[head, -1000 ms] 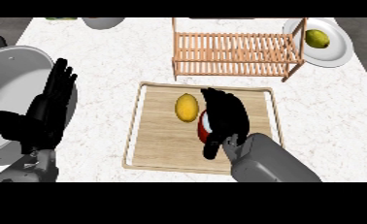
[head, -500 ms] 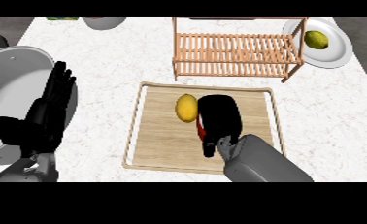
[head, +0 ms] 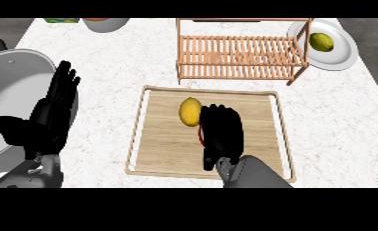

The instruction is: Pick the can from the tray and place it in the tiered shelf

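Observation:
The can lies on the wooden tray; only a thin red edge of it shows at the left side of my right hand. That hand lies on top of the can with its fingers curled down over it. A yellow lemon rests on the tray just left of the fingertips, close to the can. The wooden tiered shelf stands behind the tray. My left hand rests open at the left, fingers up.
A white plate holding a yellow-green fruit sits right of the shelf. A large grey round vessel lies at the left edge. A bowl and a green item stand along the back.
My right hand has swung round over the can and closed down on it, hiding nearly all of the red. The left hand, the lemon and the tray have not moved.

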Tool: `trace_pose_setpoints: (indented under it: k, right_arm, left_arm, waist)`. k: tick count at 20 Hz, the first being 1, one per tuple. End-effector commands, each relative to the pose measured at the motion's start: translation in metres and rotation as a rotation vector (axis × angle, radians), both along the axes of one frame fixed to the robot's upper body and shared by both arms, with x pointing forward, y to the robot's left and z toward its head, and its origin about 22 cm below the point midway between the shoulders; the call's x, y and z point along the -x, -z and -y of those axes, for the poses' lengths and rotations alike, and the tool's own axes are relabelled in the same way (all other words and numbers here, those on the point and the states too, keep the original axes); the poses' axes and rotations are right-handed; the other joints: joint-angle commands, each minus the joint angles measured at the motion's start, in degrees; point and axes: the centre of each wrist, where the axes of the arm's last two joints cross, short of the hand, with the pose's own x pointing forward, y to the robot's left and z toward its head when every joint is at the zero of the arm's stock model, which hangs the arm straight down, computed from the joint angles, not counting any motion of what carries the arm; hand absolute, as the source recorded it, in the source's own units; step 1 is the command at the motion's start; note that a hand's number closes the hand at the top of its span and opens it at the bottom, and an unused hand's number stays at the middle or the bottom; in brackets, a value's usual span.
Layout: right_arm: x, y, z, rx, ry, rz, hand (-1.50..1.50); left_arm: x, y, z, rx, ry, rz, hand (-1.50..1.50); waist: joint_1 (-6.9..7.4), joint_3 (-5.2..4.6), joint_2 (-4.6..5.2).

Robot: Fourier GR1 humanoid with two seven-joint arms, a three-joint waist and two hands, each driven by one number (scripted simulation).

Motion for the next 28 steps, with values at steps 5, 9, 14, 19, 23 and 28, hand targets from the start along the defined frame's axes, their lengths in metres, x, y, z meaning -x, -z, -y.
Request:
trace_pose_setpoints:
  k: [5, 9, 14, 19, 23, 28]
  right_arm:
    - [0.041, -0.045, -0.023, -0.229, 0.016, 0.003, 1.50]
    - [0.041, -0.092, -0.018, -0.461, 0.085, 0.191, 1.50]
    - [0.047, -0.135, -0.011, -0.509, 0.213, 0.375, 1.50]
    - [0.041, -0.154, 0.009, -0.417, 0.310, 0.470, 1.50]
    - [0.033, -0.169, 0.017, -0.409, 0.335, 0.481, 1.50]
    - [0.018, -0.184, 0.038, -0.435, 0.367, 0.541, 1.50]
  left_arm:
    - [0.000, 0.000, -0.021, 0.001, -0.013, -0.022, 0.00]
    - [0.001, -0.012, -0.006, -0.012, -0.003, -0.008, 0.00]
    - [-0.003, -0.004, -0.006, -0.001, -0.019, -0.015, 0.00]
    - [0.006, -0.003, -0.006, -0.005, 0.003, -0.014, 0.00]
    - [-0.004, -0.007, 0.005, -0.011, -0.008, 0.014, 0.00]
    - [-0.006, -0.007, -0.014, -0.001, -0.013, -0.026, 0.00]
  waist:
    - [0.50, 0.54, 1.13]
    - [0.68, 0.59, 0.79]
    - [-0.16, 0.46, 0.63]
    - [-0.15, 0.53, 0.79]
    - [-0.18, 0.54, 1.01]
    - [-0.04, 0.56, 1.13]
